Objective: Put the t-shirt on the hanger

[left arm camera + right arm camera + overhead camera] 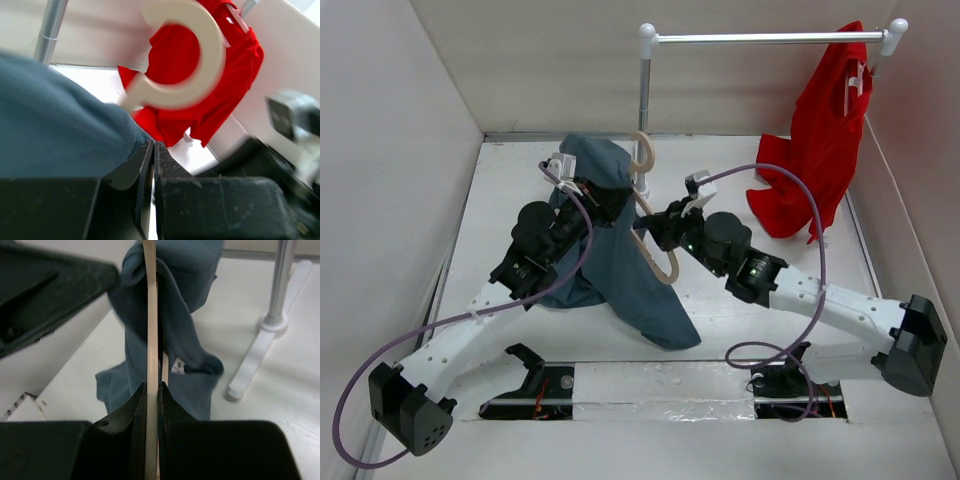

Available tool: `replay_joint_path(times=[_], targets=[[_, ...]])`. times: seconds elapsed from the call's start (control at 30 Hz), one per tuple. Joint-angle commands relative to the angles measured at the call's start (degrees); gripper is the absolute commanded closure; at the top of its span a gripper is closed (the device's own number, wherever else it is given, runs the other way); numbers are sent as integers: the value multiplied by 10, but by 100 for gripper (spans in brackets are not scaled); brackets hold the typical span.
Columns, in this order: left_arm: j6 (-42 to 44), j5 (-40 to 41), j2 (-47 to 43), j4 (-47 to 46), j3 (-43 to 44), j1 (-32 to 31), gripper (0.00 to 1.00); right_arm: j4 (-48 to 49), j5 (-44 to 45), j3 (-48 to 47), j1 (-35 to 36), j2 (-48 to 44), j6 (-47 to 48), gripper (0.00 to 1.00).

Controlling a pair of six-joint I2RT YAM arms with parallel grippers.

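Left jaws: closed tight on a fold of the t-shirt point(620, 260) near its upper edge, holding the cloth up off the tabletop point(505, 185).
Right jaws: almost closed, clamped on the thin flat edge of the hanger point(667, 262), which runs straight up from between them in the right wrist view.
T-shirt: slate blue-grey. It is bunched high beside the left jaws and falls from there in a long drape toward the near edge. Its lower end lies on the tabletop between the two arms.
Shirt against hanger: in the right wrist view the fabric lies on both sides of the hanger's edge, and a small white label point(178, 365) shows on the cloth.
Hanger: pale cream, held up over the middle of the tabletop between the two sets of jaws. One curved arm shows bare on the right side of the shirt, and the rest is under fabric.
Hook point(643, 150): pokes out above the cloth, close to the rail's post point(644, 95). It is blurred in the left wrist view.
Rail point(770, 38): silver with white ball ends, standing at the far side of the tabletop.
Red garment point(820, 140): hangs from the right end of the rail, well apart from the shirt, with its lower part resting on the tabletop.
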State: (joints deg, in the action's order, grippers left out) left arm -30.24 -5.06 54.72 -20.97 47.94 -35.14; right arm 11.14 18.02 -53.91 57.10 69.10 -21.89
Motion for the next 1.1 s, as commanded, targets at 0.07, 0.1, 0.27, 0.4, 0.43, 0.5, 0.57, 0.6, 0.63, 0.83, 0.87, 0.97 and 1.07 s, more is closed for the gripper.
replay_joint_path(times=[0.07,0.1,0.27,0.4,0.43,0.5,0.57,0.6,0.63,0.83,0.87,0.97,1.07], targets=[[-20,-51,-53,-17,4,-2,100,204,-117,-26,-73,60,-30,100],[-23,-51,-58,-14,2,-2,100,215,-122,-25,-80,74,-41,100],[-32,-63,-70,0,-5,-2,100,281,-114,-37,-87,94,-31,100],[-26,-59,-59,27,-7,-2,100,331,-49,-16,-49,67,14,100],[-26,-58,-59,27,-9,-2,100,340,-40,-10,-49,63,24,100],[-30,-59,-66,20,-13,-2,86,349,-26,5,-43,52,28,100],[-26,-59,-65,19,4,-2,74,362,-8,17,-43,46,22,100],[-22,-58,-65,24,13,-2,65,371,-4,30,-43,46,18,100],[-17,-55,-63,36,21,-2,62,376,-4,35,-43,46,12,100],[-18,-6,-82,36,58,-2,58,398,2,62,-37,36,11,100],[-22,6,-97,30,57,-2,59,398,2,64,-37,34,11,100],[-44,78,-109,-3,38,-2,58,403,3,83,-37,22,8,100],[-63,163,-68,36,65,-2,47,401,-2,92,-37,16,3,100]])
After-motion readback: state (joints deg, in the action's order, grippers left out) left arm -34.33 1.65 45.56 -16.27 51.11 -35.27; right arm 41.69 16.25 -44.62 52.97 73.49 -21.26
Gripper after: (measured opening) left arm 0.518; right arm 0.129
